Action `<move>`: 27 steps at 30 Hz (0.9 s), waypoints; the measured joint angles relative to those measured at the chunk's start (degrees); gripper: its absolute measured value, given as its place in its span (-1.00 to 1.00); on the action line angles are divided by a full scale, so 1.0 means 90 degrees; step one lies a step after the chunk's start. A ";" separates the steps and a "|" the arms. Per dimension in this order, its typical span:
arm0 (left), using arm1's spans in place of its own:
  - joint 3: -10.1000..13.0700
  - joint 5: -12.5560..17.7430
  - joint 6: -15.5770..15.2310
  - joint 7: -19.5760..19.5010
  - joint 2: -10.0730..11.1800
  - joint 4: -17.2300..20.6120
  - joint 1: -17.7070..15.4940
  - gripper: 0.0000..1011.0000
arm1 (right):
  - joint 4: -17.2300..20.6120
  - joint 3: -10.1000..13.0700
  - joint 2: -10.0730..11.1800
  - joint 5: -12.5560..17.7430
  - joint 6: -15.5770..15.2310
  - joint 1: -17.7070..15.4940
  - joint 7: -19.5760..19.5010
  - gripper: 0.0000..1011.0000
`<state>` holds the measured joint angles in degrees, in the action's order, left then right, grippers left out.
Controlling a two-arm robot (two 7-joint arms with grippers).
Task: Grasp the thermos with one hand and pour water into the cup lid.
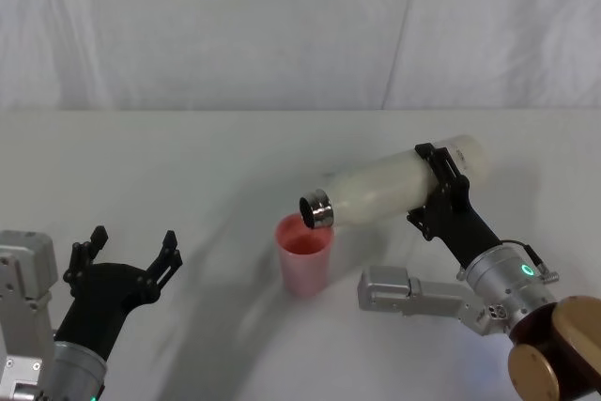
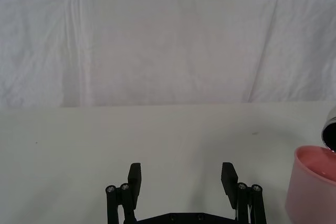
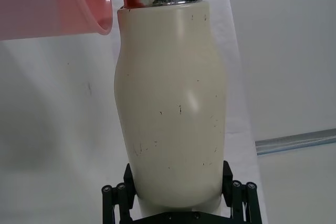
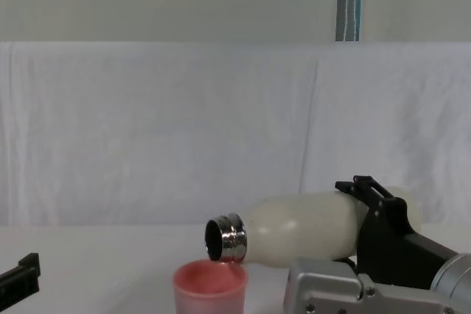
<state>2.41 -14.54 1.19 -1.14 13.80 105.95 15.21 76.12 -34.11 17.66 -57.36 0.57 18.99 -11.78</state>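
1. Right gripper (image 1: pixel 439 187): jaws clamped across the lower body of the thermos (image 1: pixel 394 190), near its base. Probably chosen so the neck end swings free and the arm stays clear of the cup.
2. Thermos held off the bench, tipped to roughly horizontal, with the steel neck (image 4: pixel 225 238) slightly lower than the base — a pouring attitude.
3. The neck's open mouth sits just above the near rim of the cup (image 1: pixel 305 253), over its opening. No stream can be made out; in the left wrist view the inside of the cup looks glossy, so some water may be in.
4. Cup stands upright on the white bench (image 1: pixel 188 166), unheld. Judgement: its light weight makes a knock from the neck the main risk, hence the small gap kept above the rim.
5. Left gripper (image 1: pixel 131 253): jaws apart, holding nothing, parked low at the robot's left, well apart from the cup — idle.
6. Step in hand: the pour itself.
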 joint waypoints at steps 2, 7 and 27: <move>0.0000 0.0000 0.0000 0.0000 0.0000 0.0000 0.0000 0.98 | -0.0003 0.0000 0.0001 0.0001 0.0000 0.0000 0.0000 0.89; 0.0000 0.0000 0.0000 0.0000 0.0000 0.0000 0.0000 0.98 | 0.0004 0.0001 0.0010 0.0002 -0.0007 -0.0004 0.0000 0.89; 0.0000 0.0000 0.0000 0.0000 0.0000 0.0000 0.0000 0.98 | 0.0017 0.0008 0.0028 -0.0009 -0.0019 -0.0026 -0.0009 0.89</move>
<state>2.41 -14.54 1.19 -1.14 13.81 105.95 15.21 76.27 -34.04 17.91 -57.44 0.41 18.76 -11.86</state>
